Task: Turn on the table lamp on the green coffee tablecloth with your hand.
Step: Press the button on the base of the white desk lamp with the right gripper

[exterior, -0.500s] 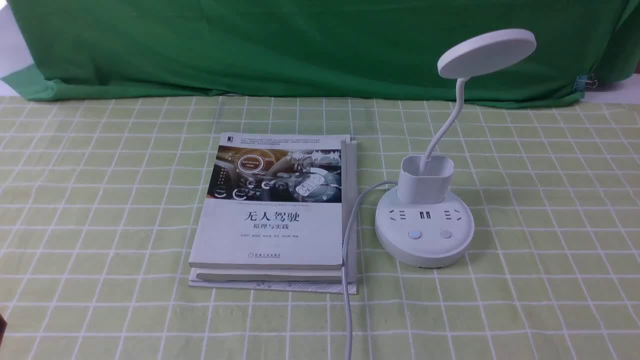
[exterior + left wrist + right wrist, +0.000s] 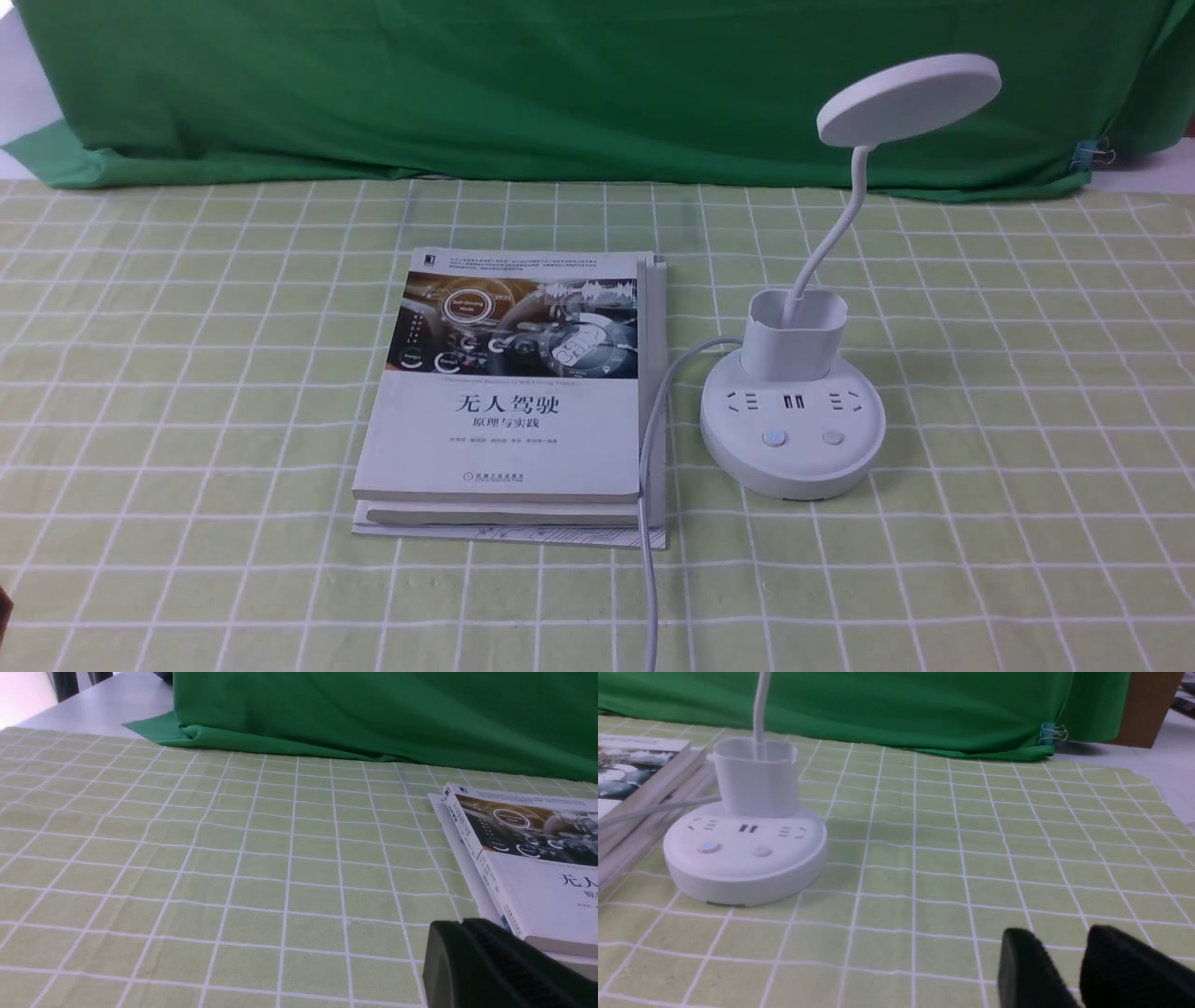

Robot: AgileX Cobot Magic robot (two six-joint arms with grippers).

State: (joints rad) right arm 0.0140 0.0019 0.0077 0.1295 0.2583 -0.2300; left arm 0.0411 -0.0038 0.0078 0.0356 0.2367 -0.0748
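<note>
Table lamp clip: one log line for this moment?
table lamp: untouched | right hand: beside it, apart | left hand: near book

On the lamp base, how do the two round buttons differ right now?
The left button shows a bluish centre; the right button is plain pale grey. The left button sits nearer the book and the cord; the right button sits toward open tablecloth. Both are round, similar in size, and set side by side on the front of the lamp base.

Left hand [image 2: 490, 961] low; right hand [image 2: 1066, 945], 2 fingers [image 2: 1031, 970] slightly parted.
</note>
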